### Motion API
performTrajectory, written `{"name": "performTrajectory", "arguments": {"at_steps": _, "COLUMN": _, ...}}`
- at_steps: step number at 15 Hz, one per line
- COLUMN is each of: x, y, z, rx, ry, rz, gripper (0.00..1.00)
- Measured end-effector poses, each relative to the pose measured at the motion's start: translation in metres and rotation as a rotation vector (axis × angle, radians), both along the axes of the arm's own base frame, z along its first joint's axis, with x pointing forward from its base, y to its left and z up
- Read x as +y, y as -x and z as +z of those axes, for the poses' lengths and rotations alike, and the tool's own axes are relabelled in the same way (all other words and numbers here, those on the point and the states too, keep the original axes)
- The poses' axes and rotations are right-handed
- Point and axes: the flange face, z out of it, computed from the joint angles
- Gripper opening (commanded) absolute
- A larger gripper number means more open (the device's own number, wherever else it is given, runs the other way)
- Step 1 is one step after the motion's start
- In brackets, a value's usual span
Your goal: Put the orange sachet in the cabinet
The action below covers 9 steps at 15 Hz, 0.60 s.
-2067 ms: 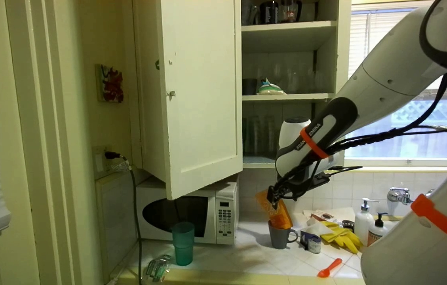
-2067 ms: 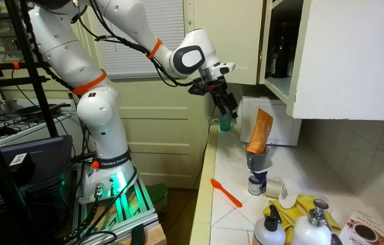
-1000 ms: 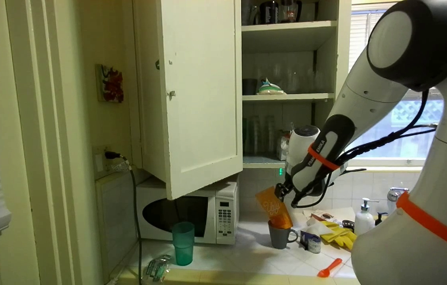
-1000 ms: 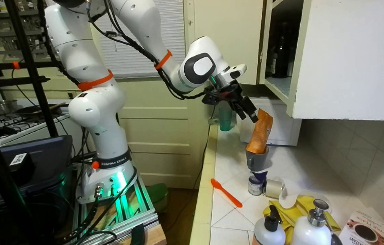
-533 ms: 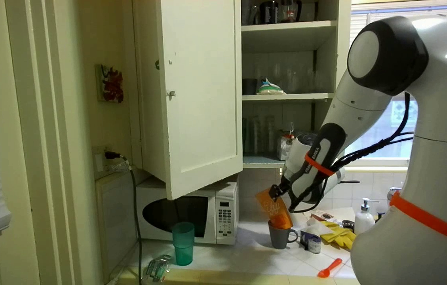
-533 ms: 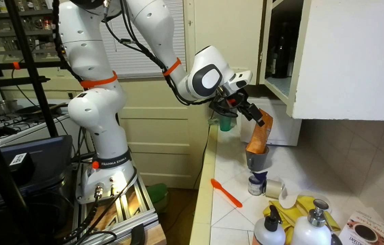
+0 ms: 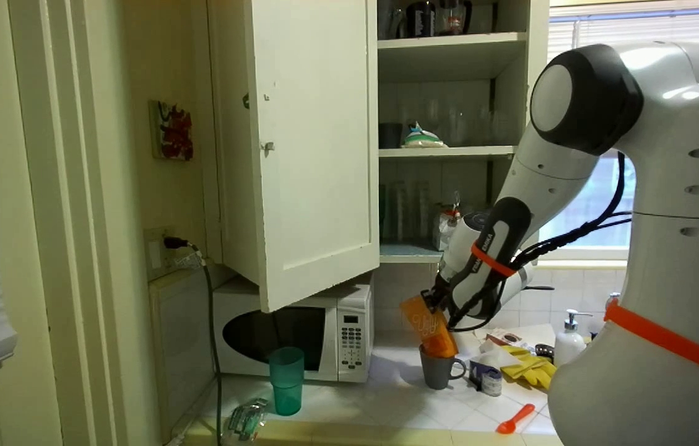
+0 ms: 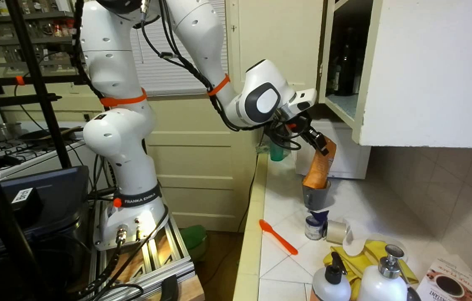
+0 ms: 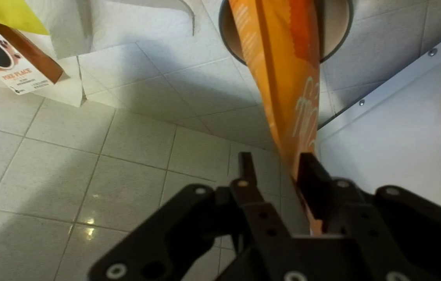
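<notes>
Tall white panelled-door wall cabinet: door stands open; delivery left to do. Edges to dodge: lowest shelf lip, door's bottom corner.
White-tiled worktop: front edge well apart from the pick; backing out that way before climbing looks safest.
White boxy microwave: near the pick, limits sideways swing.
Black two-finger tool: jaws part-way apart, flat orange lettered sachet between; against or just beside one finger, gap to the other. Approach looks done, grip doesn't.
Sachet: leaning, lower end in grey handled mug; grasp, lift-out, transfer left.
Mug: rim surrounds the sachet; may tip unless it's drawn upward first.
</notes>
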Motion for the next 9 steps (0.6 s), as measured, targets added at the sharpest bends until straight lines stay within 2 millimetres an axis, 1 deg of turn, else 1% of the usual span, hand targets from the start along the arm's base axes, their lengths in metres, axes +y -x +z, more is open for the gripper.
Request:
{"name": "performTrajectory", "arguments": {"at_steps": 1, "x": 0.0, "y": -0.001, "z": -0.002, "rx": 0.001, "ry": -0.004, "rz": -0.002, "gripper": 0.0}}
{"name": "performTrajectory", "arguments": {"at_steps": 5, "x": 0.013, "y": -0.004, "z": -0.002, "rx": -0.005, "ry": -0.022, "rz": 0.001, "gripper": 0.0}}
{"name": "performTrajectory", "arguments": {"at_steps": 9, "x": 0.017, "y": -0.004, "z": 0.009, "rx": -0.03, "ry": -0.025, "rz": -0.009, "gripper": 0.0}}
